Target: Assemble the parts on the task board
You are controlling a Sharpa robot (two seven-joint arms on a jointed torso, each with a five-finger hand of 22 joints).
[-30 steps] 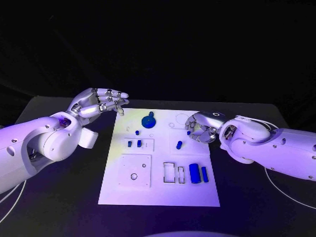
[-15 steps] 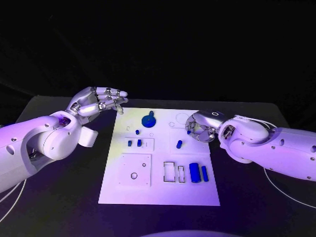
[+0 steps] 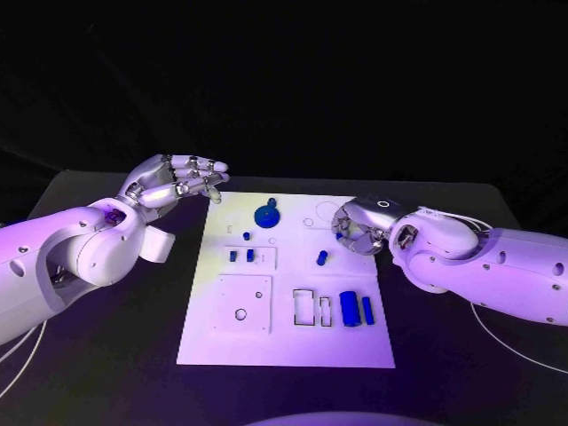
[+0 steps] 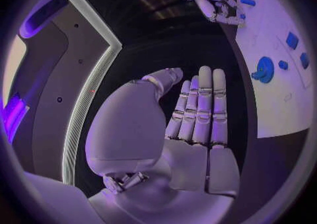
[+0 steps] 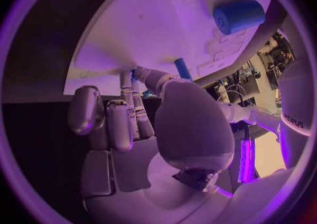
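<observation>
Task board lies mid-table, long side running near to far. Judging by what's on it, work is partly done at best: a blue round gear sits at the far end, two big blue bars lie loose by the open rectangular slots near the right edge, small blue pegs sit in the left-centre frame, one more blue peg mid-board. Several outlines and holes look unfilled, so plenty left, I'd say.

Left hand hovers off the board's far-left corner, palm turned inward, fingers together and curled in a bit, holding nothing. Right hand is low over the board's far-right part, fingers bent down to the surface; the right wrist view shows a small blue pin at the fingertips, but whether it's pinched or just touched, can't tell.

Vs. 1 s ago: right hand has stayed put; left hand and all parts unchanged.
</observation>
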